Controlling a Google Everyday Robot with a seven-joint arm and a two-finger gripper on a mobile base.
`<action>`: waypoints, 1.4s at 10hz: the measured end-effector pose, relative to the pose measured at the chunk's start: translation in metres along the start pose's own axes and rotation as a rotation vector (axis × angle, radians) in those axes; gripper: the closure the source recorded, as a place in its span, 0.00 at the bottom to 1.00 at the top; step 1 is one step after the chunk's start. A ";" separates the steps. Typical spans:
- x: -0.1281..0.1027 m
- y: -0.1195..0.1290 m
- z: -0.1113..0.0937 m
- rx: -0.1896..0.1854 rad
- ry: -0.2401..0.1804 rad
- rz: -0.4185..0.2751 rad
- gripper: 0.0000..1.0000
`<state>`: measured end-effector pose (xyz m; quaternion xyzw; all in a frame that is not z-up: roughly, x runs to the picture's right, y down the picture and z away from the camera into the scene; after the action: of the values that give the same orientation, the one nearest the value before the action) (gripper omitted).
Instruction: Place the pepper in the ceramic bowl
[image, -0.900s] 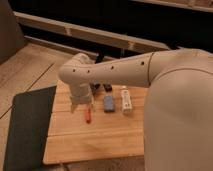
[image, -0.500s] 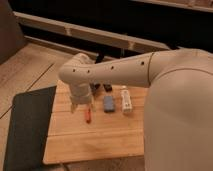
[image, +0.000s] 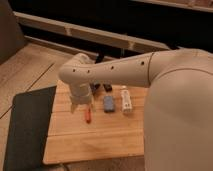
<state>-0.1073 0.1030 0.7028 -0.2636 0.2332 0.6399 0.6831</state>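
Progress looks slight from where I stand: the pepper lies flat on the wooden board, a slim red-orange sliver pointing roughly toward the near edge, and it is not in any bowl. The gripper hangs at the end of the big pale arm, which reaches across from the right and bends down over the left part of the board. Its tip sits above the upper end of the pepper, perhaps touching it or perhaps clear of it; I cannot tell which. Whether the gripper is open or closed, I cannot tell either, since the thick wrist hides most of it.

Just to the right of the pepper lies a blue block, and beyond that a white tube, both apart from the gripper. A dark shape peeks out behind the arm at the back of the board; I take it for the ceramic bowl, though most of it is covered. A dark mat lies on the floor to the left.

As I judge it, nearly the whole job remains: secure the pepper, lift it off the board, carry it back to the bowl and let it go inside.
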 end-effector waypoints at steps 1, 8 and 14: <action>0.000 0.000 0.000 0.000 0.000 0.000 0.35; 0.000 0.000 0.000 0.000 0.000 0.000 0.35; -0.048 0.003 -0.033 0.037 -0.207 -0.107 0.35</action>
<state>-0.1136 0.0455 0.7090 -0.1958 0.1588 0.6218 0.7415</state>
